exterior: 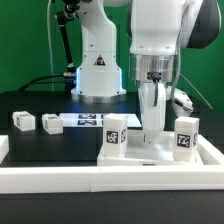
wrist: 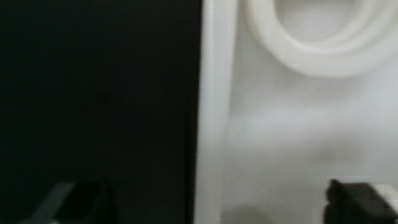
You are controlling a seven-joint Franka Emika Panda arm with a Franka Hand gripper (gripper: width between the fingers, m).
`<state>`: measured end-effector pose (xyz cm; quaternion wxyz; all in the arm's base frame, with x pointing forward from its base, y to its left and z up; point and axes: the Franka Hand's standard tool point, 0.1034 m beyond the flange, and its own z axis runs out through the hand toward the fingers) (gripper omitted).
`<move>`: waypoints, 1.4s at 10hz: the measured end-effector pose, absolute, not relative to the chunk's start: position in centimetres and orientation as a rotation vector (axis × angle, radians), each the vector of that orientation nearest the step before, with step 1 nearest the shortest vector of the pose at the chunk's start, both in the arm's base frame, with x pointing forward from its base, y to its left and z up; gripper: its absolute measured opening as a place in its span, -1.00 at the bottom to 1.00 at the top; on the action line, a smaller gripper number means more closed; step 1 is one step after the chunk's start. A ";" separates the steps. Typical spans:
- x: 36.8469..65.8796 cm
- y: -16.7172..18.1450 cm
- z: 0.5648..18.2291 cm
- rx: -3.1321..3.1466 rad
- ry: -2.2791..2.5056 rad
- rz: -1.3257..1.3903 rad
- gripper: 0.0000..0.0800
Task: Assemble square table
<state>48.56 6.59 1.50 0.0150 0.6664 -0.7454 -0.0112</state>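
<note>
The square table's white slab (exterior: 150, 152) lies flat at the exterior view's right. Two tagged leg blocks (exterior: 113, 135) (exterior: 184, 139) stand upright on it. Two more leg blocks (exterior: 22, 122) (exterior: 50, 124) lie on the black table at the exterior view's left. My gripper (exterior: 152, 128) points straight down between the two upright blocks, low over the slab. In the wrist view the gripper (wrist: 214, 205) is open. One fingertip (wrist: 64, 201) is over the black table, the other over the slab (wrist: 294, 130), so the jaws straddle the slab's edge. A round raised ring (wrist: 331, 40) shows on the slab.
The marker board (exterior: 86, 121) lies flat to the right of the loose blocks, in front of the robot's base (exterior: 100, 75). A long low white barrier rail (exterior: 70, 178) runs along the front and up the exterior view's right side (exterior: 213, 155).
</note>
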 end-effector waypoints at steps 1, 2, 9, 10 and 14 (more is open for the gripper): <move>48.6 6.6 1.5 2.079 -2.315 -0.035 -0.08; 48.6 6.6 1.5 2.081 -2.314 -0.035 -0.42; 48.7 6.6 1.6 2.090 -2.312 -0.025 -0.85; 48.7 6.6 1.6 2.090 -2.312 -0.025 -0.85; 49.0 5.2 1.7 2.235 -2.175 -0.011 -0.85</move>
